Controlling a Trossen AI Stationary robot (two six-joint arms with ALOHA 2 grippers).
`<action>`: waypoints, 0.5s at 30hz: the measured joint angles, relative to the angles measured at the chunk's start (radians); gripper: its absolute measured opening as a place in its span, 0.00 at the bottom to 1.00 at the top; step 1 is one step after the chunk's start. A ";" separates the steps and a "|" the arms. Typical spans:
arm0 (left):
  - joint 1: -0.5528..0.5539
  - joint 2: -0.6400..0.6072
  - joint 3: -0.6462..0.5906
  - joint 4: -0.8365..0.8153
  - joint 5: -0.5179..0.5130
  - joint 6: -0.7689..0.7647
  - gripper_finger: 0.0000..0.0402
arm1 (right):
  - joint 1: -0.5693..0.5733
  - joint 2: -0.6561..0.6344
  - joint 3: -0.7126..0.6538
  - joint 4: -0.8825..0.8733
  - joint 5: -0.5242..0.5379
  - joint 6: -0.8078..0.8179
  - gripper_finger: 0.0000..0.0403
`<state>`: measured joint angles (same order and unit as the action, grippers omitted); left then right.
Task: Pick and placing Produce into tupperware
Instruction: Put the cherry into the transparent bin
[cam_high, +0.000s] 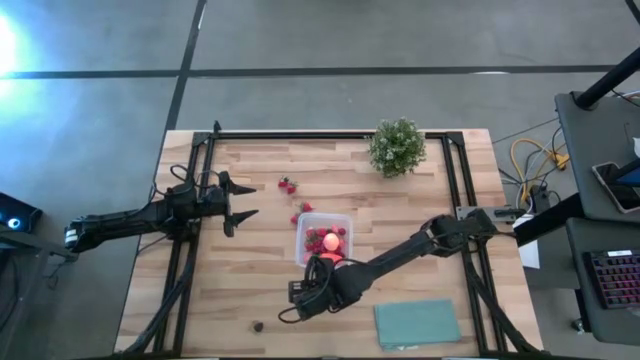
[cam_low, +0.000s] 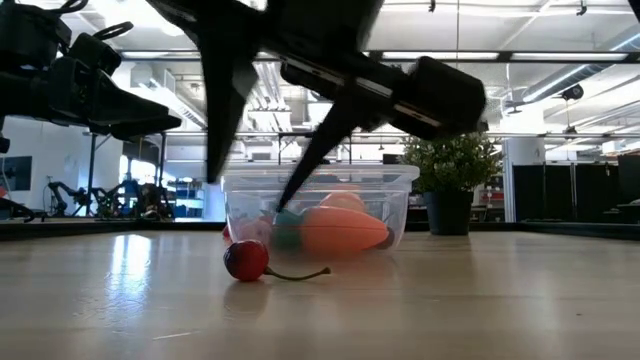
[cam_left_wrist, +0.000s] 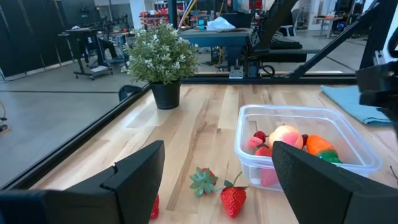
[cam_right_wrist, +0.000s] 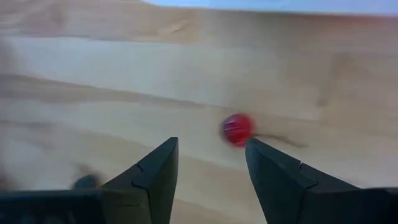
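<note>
While the left gripper (cam_high: 238, 203) waits with its fingers spread wide and empty over the table's left side, the right gripper (cam_high: 300, 297) hangs low just in front of the tupperware (cam_high: 323, 239), jaws parted and holding nothing. Near the middle of the wooden table (cam_high: 250, 290) the clear container already holds a peach-like ball (cam_left_wrist: 285, 135), an orange-red piece (cam_left_wrist: 318, 144) with a green end, and small red fruits. Two strawberries (cam_left_wrist: 232, 199) lie loose beside its left wall, and a third pair (cam_high: 288, 185) sits farther back. A potted plant (cam_high: 397, 146) stands at the far edge, well apart; a teal cloth (cam_high: 417, 322) lies flat at the near right corner. A cherry (cam_low: 247, 260) rests on the bare wood just ahead of the right gripper's fingers (cam_right_wrist: 273, 174), its stem trailing sideways along the tabletop. In the low view, the orange-red piece lies lengthwise behind the container's wall, partly masked by the dark arm. A small dark object (cam_high: 258, 325) near the front edge is too small to identify.
</note>
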<state>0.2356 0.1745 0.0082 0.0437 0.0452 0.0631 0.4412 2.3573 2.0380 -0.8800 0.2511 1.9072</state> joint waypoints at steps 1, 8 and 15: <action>0.000 0.000 0.000 0.000 0.000 0.000 0.70 | 0.000 0.000 0.000 0.023 0.006 -0.001 0.44; 0.000 0.000 0.000 0.000 0.000 0.000 0.70 | -0.010 0.000 0.003 0.170 0.007 -0.124 0.44; 0.000 0.000 0.000 0.000 0.000 0.000 0.70 | -0.010 0.001 0.002 -0.040 0.007 -0.243 0.44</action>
<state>0.2356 0.1745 0.0080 0.0441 0.0449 0.0631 0.4316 2.3585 2.0399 -0.9202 0.2576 1.6646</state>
